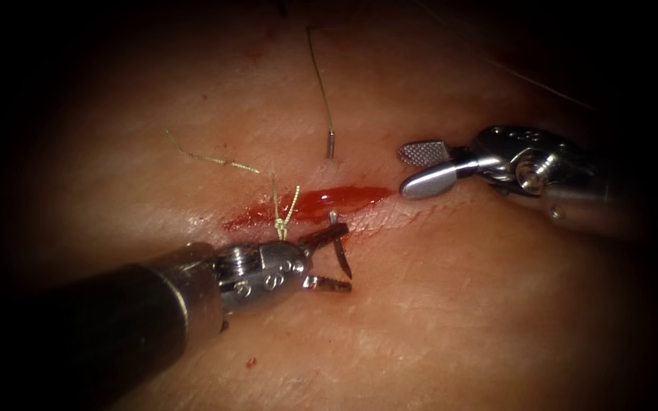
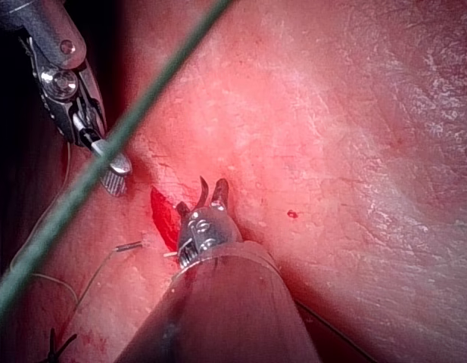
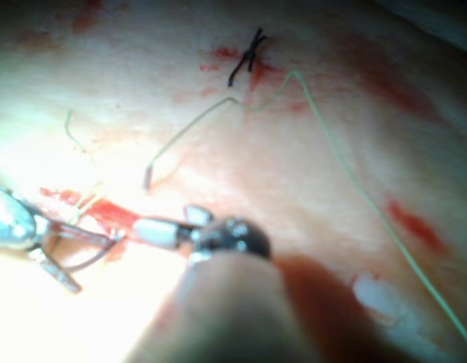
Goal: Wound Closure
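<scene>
1. Where the needle [image 1: 342, 251] comes out of the tissue [image 1: 458, 320] just below the cut [image 1: 253, 219], its dark curved front part runs nearly straight down the endoscope view, crosswise to the cut. Its blunt tail [image 1: 330, 144] stands out of the tissue above the cut, so the middle of the curve lies buried under the wound.
2. The left end effector [image 1: 344, 259] lies right at that front part. Its jaws stand apart, one above and one below, with the needle crossing the gap between them; they are not clamped on it, and whether the upper jaw touches it I cannot tell. It points to the right, roughly square to the needle's run.
3. The right end effector [image 1: 405, 170] waits at the right end of the cut, jaws apart and holding nothing. It is nearer the tail than the front part, and well farther from the needle than the left one, so by my judgement a grasp on the front part falls to the left arm.
4. The thread [image 1: 320, 76] rises from the tail up and away, slack and clear of both tools.
5. A knot [image 1: 279, 225] sits on the cut just beside the left tool's wrist, its pale cut ends [image 1: 207, 158] trailing to the upper left; this is the closest thing that might snag.
6. Red fluid [image 1: 329, 199] pools in the cut beside the exit point. A dark stitch [image 3: 248, 57] lies well apart.
</scene>
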`<act>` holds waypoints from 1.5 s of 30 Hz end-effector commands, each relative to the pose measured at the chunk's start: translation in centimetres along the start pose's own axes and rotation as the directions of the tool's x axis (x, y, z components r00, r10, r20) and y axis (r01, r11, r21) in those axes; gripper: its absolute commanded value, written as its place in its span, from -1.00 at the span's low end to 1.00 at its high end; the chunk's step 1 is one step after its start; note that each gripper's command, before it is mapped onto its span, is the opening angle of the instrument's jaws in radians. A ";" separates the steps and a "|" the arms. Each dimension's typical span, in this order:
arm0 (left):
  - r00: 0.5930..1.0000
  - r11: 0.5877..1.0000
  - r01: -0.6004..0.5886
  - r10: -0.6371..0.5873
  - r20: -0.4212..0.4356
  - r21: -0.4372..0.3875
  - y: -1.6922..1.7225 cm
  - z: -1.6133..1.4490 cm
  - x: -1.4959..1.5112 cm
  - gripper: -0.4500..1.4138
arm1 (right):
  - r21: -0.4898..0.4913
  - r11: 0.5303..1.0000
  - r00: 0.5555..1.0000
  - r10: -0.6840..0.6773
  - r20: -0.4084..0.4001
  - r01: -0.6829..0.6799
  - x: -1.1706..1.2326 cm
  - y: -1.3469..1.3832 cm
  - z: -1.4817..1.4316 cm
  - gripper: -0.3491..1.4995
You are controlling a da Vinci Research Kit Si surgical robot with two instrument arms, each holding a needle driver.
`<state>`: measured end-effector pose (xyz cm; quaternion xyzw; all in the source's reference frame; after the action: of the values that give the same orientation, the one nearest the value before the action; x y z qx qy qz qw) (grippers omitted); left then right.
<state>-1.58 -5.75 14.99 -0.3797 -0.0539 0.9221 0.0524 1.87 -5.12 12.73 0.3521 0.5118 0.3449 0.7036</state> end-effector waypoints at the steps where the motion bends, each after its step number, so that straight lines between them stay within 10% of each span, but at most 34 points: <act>1: 1.000 1.000 0.001 -0.001 -0.001 0.006 -0.03 0.06 -0.01 0.05 | 0.002 1.000 1.000 0.000 -0.001 0.000 0.02 0.04 0.07 0.81; 17: 1.000 1.000 -0.025 0.025 -0.008 0.019 -0.18 0.29 -0.14 -0.18 | -0.001 1.000 1.000 0.004 -0.003 -0.004 0.05 0.03 0.09 0.81; 24: 1.000 1.000 -0.022 0.022 -0.010 0.011 -0.20 0.18 -0.12 -1.00 | -0.010 1.000 1.000 0.015 -0.013 -0.015 0.13 -0.02 0.04 0.81; 45: 0.971 0.982 0.161 -0.176 -0.164 -0.101 -0.02 -0.34 0.50 -1.00 | -0.054 0.998 0.998 0.030 -0.061 -0.034 -0.06 -0.40 -0.57 0.71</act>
<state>-1.67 -5.67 14.23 -0.4601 -0.1331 0.8693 0.1226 1.28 -5.33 12.23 0.3331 0.5154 0.3842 0.6897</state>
